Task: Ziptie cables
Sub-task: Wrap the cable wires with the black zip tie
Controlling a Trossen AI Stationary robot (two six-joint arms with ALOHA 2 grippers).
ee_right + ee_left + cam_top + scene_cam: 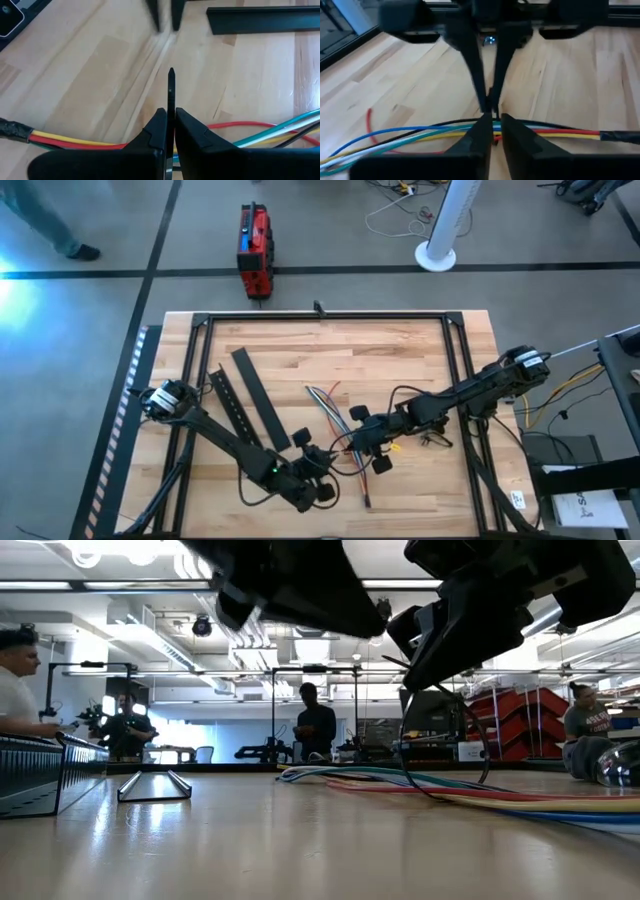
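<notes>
The cables (325,408) are thin blue, green, yellow, red and white wires lying flat on the wooden table (420,360). They also show in the left wrist view (410,135) and the right wrist view (285,127). My right gripper (350,445) (170,112) is over them, shut on a thin black zip tie (171,90). My left gripper (330,460) (495,120) faces it from the near left, just above the cables. It is open by a narrow gap, and its fingertips (156,22) stand short of the tie's free tip. My right gripper pinches the zip tie's strip (171,100) between its two fingers, which lie along it. The free end sticks out past the fingertips toward the left gripper. In the low view a thin black loop (432,790) hangs below the gripper and goes round the cables (400,780).
Two long black bars, one slotted and one plain, lie left of the cables. A small tangle of dark wire (435,438) lies to the right, under the right arm. A black frame (320,315) borders the table. People stand in the room beyond the table (315,725).
</notes>
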